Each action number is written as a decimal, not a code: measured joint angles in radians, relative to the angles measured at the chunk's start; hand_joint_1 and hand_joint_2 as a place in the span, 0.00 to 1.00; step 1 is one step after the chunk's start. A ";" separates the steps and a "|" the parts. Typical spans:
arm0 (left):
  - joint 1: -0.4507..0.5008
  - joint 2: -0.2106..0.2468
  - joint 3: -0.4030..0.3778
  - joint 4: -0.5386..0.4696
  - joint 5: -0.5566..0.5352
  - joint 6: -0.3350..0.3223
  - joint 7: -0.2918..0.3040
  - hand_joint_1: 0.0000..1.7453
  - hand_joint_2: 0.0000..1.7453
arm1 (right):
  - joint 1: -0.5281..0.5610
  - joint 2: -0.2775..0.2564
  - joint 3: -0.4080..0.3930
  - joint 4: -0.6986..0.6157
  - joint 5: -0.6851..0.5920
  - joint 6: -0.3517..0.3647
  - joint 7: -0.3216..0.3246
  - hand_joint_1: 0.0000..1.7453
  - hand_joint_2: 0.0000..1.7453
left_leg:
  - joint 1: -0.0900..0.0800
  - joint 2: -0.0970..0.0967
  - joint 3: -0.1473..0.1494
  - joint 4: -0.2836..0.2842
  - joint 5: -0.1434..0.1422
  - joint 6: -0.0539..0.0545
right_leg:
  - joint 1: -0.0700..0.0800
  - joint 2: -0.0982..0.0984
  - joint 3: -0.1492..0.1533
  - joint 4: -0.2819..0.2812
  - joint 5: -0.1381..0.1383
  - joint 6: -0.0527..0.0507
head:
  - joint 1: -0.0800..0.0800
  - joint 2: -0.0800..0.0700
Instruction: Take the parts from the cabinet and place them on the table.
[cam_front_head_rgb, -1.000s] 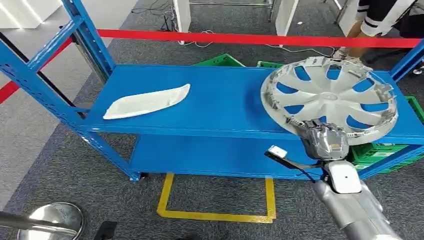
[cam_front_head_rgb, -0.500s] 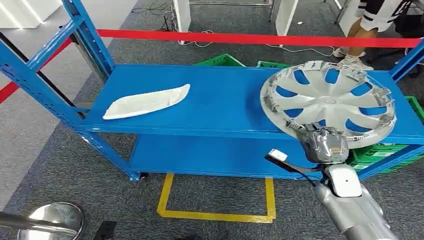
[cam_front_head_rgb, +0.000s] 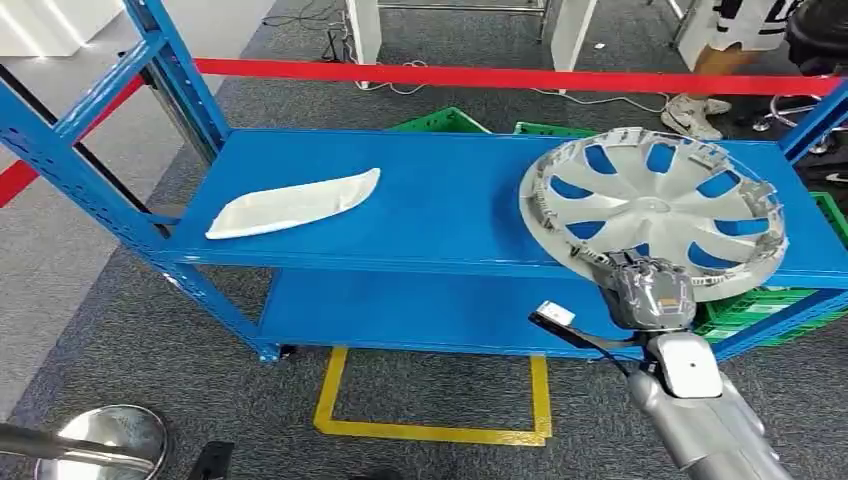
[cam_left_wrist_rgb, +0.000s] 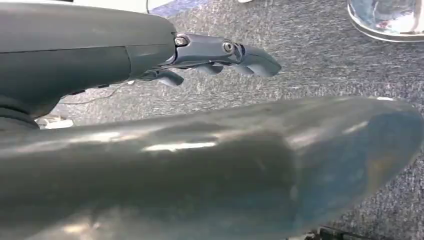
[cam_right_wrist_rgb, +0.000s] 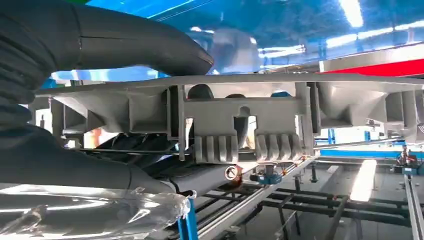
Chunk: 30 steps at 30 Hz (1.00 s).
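On the upper shelf (cam_front_head_rgb: 450, 215) of the blue rack, at about nine o'clock from its centre, a white curved trim panel (cam_front_head_rgb: 292, 205) lies flat and untouched. At three o'clock a silver wheel cover (cam_front_head_rgb: 655, 205) is held raised and tilted above the same shelf, its near rim overhanging the front edge. The right robot hand (cam_front_head_rgb: 655, 292) is at that rim's six o'clock position; in the right wrist view the thick thumb (cam_right_wrist_rgb: 125, 47) lies over the rim and darker fingers (cam_right_wrist_rgb: 145, 160) under it, so the hand is judged to be pinching the wheel cover. The left robot hand (cam_left_wrist_rgb: 220, 55) hangs over grey carpet, fingers slightly curled and apart, holding nothing. Progress assessment: early. Neither part has left the rack, and no worktop is visible; the wheel cover is gripped but not withdrawn, and the trim panel remains to be fetched. Surroundings: green crates (cam_front_head_rgb: 760, 305) behind and below the rack at four o'clock, a red barrier tape (cam_front_head_rgb: 480, 76) across twelve o'clock, a person's feet (cam_front_head_rgb: 700, 108) at one o'clock. The rack's right upright (cam_front_head_rgb: 815, 120) stands close beside the wheel cover and could catch it on withdrawal.
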 joint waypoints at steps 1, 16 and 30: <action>0.000 0.000 0.000 0.000 -0.001 -0.003 0.000 0.00 0.00 | 0.002 0.000 0.000 0.000 -0.001 0.000 0.000 1.00 1.00 | 0.000 0.000 0.000 0.000 0.000 0.000 | 0.000 0.000 0.000 0.000 0.000 0.000 | 0.000 0.000; 0.001 0.001 -0.002 0.000 -0.029 -0.014 0.014 0.00 0.00 | 0.033 0.000 0.002 0.000 -0.018 0.000 -0.002 1.00 1.00 | 0.000 0.000 0.000 0.000 0.000 0.000 | 0.000 0.000 0.000 0.000 0.000 0.000 | 0.000 0.000; -0.004 0.006 -0.003 0.000 -0.032 -0.011 0.021 0.00 0.00 | 0.041 0.000 0.011 -0.002 -0.029 0.000 -0.006 1.00 1.00 | 0.004 0.009 0.000 -0.023 0.027 0.030 | -0.008 -0.002 -0.065 0.285 -0.215 0.032 | 0.005 0.000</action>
